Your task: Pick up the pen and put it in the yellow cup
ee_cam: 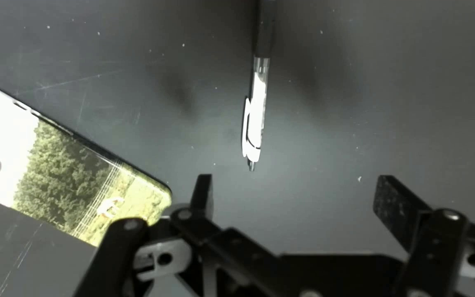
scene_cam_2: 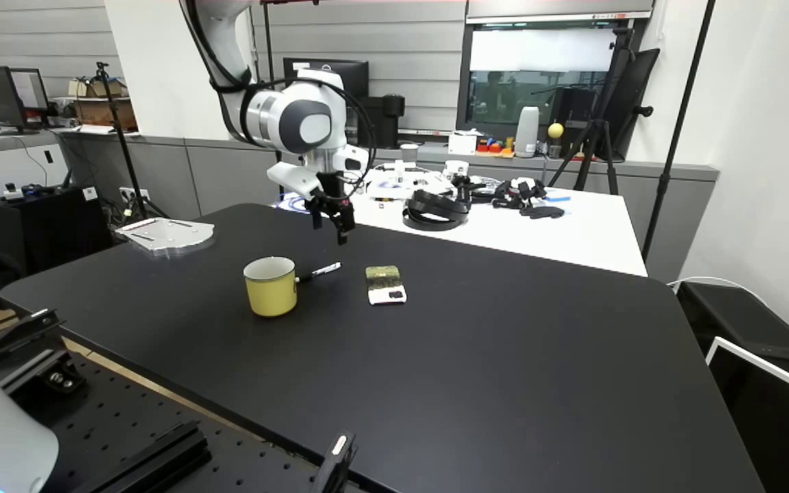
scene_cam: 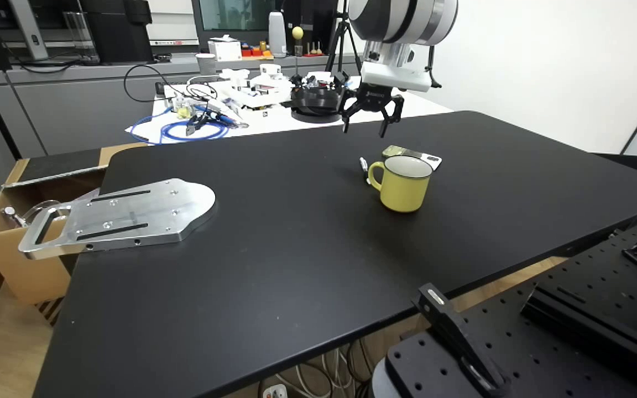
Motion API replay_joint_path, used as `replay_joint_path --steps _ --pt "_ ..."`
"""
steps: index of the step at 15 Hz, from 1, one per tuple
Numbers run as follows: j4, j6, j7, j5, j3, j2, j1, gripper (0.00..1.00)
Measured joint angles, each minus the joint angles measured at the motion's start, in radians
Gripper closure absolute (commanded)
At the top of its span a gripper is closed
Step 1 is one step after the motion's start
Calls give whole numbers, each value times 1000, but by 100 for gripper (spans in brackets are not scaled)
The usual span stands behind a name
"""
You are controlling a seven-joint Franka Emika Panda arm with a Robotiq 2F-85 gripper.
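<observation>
Pen (ee_cam: pixel 259 87) lies below the end effector (ee_cam: pixel 294 189) (jaws apart).

Gripper (scene_cam: pixel 364 132) points downward with its jaws wide apart; in the wrist view the two fingers (ee_cam: pixel 398 208) enter from the bottom edge, slightly blurred, their dark tips facing each other across a broad gap. Directly above the gripper sits the wrist (scene_cam: pixel 387 52), pale and near upright, with a white block (scene_cam: pixel 396 76) set crosswise just over the gripper's dark body. In an exterior view the white-and-grey arm (scene_cam_2: pixel 278 120) slopes down toward the gripper, a black cable bundle (scene_cam_2: pixel 230 87) strapped along it and looping past the wrist.
</observation>
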Motion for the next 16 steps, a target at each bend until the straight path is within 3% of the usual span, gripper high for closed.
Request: replay_joint_path --steps 16 --pt "30 17 54 2 -4 109 0 0"
